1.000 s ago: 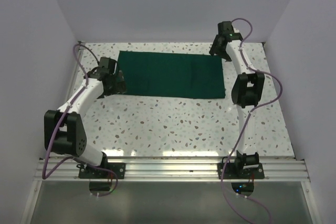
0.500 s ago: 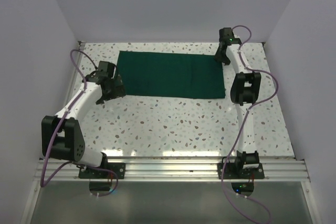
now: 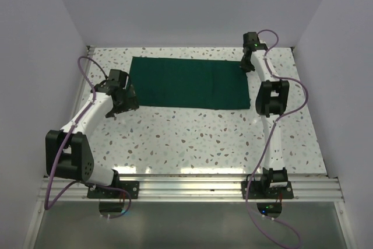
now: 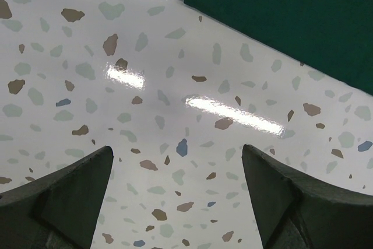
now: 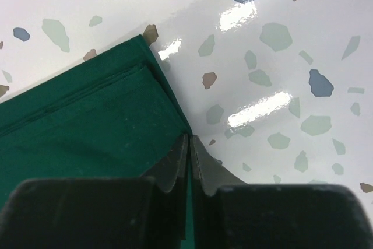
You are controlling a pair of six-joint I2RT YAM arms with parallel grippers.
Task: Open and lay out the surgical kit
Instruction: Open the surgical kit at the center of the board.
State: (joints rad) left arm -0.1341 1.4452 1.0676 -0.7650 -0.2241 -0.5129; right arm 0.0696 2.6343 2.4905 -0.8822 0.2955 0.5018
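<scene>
Of the surgical kit I see only the dark green drape [image 3: 189,83], spread flat as a wide rectangle across the far half of the table. My right gripper [image 3: 246,66] is at its far right corner. In the right wrist view the fingers [image 5: 190,139] are pressed together over the drape's [image 5: 87,121] right edge, and a thin green strip shows between them. My left gripper [image 3: 125,98] hovers just off the near left corner. In the left wrist view it [image 4: 178,167] stands wide open over bare tabletop, with the drape's edge [image 4: 291,16] ahead of it.
The speckled white tabletop [image 3: 192,138] stretches from the drape to the arm bases. Pale walls close in the back and both sides. A metal rail [image 3: 186,188] runs along the near edge.
My right gripper reached down to the drape's far right corner and closed there. The left arm drew slightly back from the near left corner and stayed open.
</scene>
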